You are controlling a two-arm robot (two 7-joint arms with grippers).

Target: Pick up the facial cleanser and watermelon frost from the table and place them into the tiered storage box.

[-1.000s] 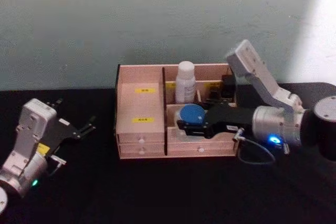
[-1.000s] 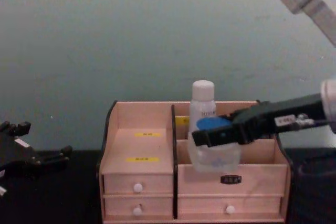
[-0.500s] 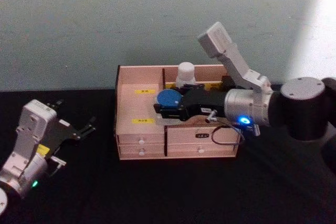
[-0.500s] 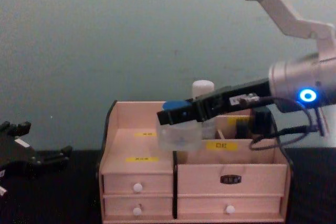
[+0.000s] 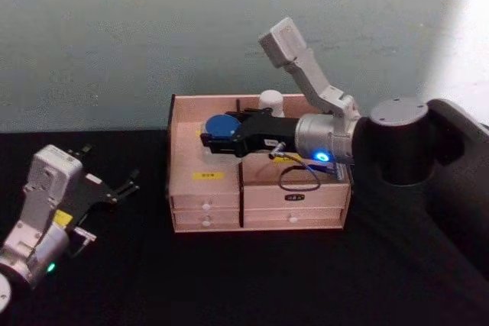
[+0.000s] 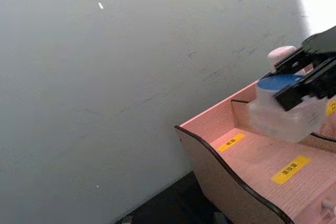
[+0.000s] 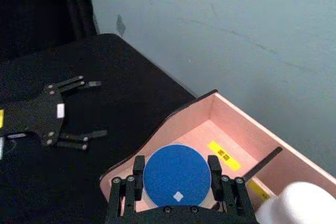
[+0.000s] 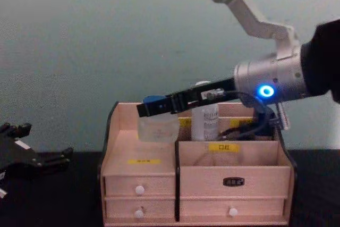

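Observation:
My right gripper (image 5: 220, 133) is shut on the watermelon frost (image 8: 158, 126), a short clear jar with a flat blue lid (image 7: 177, 174). It holds the jar just above the left stepped compartment of the tiered storage box (image 5: 171, 159), a pale wooden organiser with yellow labels and small drawers. The facial cleanser (image 8: 205, 120), a tall white bottle, stands upright in the box's back right compartment, partly hidden behind the right arm. My left gripper (image 5: 116, 188) rests open, low over the table, left of the box.
A black cloth (image 5: 252, 280) covers the table in front of the box and to both sides. A plain grey-green wall (image 8: 106, 41) rises right behind the box. The right arm's forearm and cable span the box's right half.
The right gripper has carried the jar leftward, from over the right front compartment to above the left compartment. The left arm has not moved.

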